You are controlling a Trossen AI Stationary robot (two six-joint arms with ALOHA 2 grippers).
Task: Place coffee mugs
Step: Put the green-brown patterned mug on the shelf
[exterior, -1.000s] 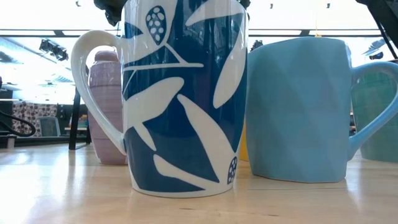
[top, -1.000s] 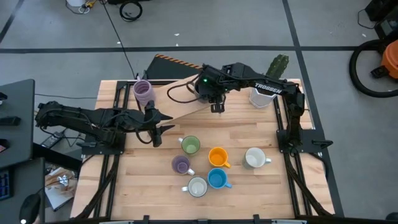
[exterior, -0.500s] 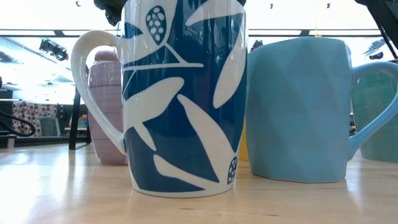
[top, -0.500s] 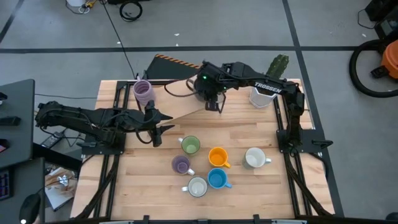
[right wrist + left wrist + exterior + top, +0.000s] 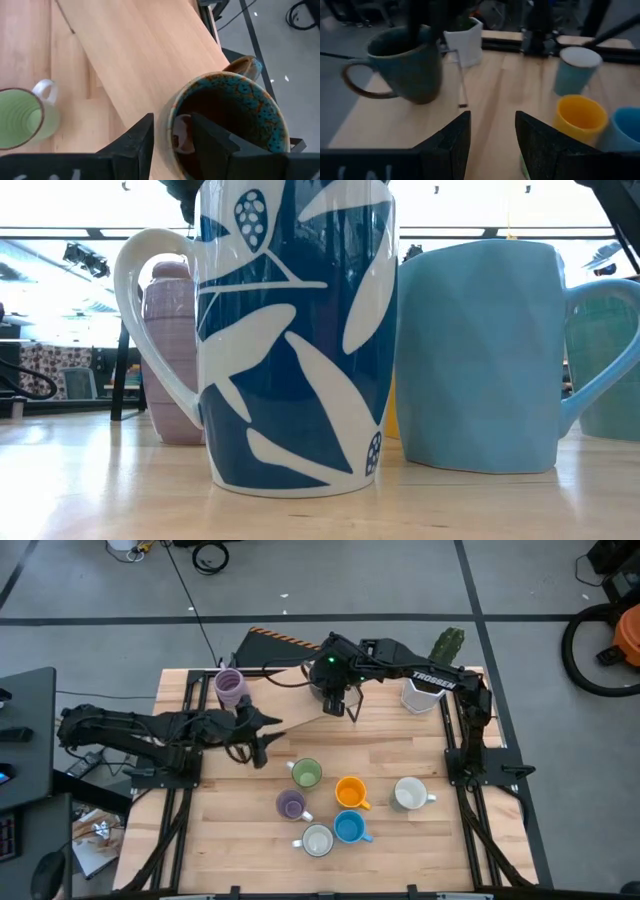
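Observation:
My right gripper (image 5: 335, 700) is over the far middle of the table, shut on a dark brown mug (image 5: 230, 115) with a teal-speckled rim, also seen in the left wrist view (image 5: 402, 65). My left gripper (image 5: 258, 745) waits open at the left, holding nothing (image 5: 492, 120). A green mug (image 5: 306, 773), a purple mug (image 5: 291, 805), an orange mug (image 5: 350, 792), a blue mug (image 5: 349, 828) and two white mugs (image 5: 317, 840) (image 5: 408, 793) stand on their bases in the near middle. A second purple mug (image 5: 230, 688) stands at the far left. My right gripper (image 5: 171, 122) pinches the mug's rim wall (image 5: 176, 102) on the side opposite the handle (image 5: 245, 65). One finger (image 5: 210, 135) is inside the mug and one (image 5: 135, 140) outside, slanting down from above. The mug's mouth faces up; whether its base touches the board I cannot tell.
A pale wooden board (image 5: 295, 705) lies slantwise across the far part of the table, under the held mug. A white faceted pot (image 5: 425, 692) with a cactus stands at the far right. Bare tabletop lies to the left and right of the mug cluster.
My right gripper has rolled and tipped at the wrist while staying shut on the dark brown mug, and has shifted a little toward the table's far left. The mugs on the table have not moved.

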